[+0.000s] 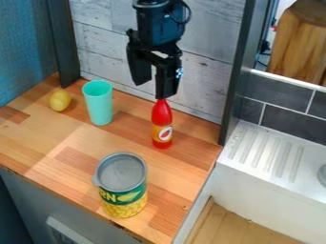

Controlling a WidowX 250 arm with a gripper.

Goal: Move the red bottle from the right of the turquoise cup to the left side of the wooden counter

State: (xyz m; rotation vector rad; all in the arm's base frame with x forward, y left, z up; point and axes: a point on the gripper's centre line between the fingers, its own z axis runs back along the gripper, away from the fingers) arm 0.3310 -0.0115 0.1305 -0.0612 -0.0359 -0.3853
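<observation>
Black gripper (pixel 153 89), fingers apart, hangs over a red bottle (pixel 162 119) standing upright on its own base, needing no grip. Left of the bottle: turquoise cup (pixel 99 105), yellow lemon (pixel 60 101); in front, corn can (pixel 121 190).

Over at the far left of the counter (pixel 47 143) lay a lemon (pixel 60 100), with a cup (pixel 98 106) just to its right. Further right and slightly nearer stood a bottle (pixel 162 125), the wall (pixel 207 86) behind it. A can (pixel 121 188) stood near the front edge. Right of the counter was a drainboard (pixel 270 152).
</observation>
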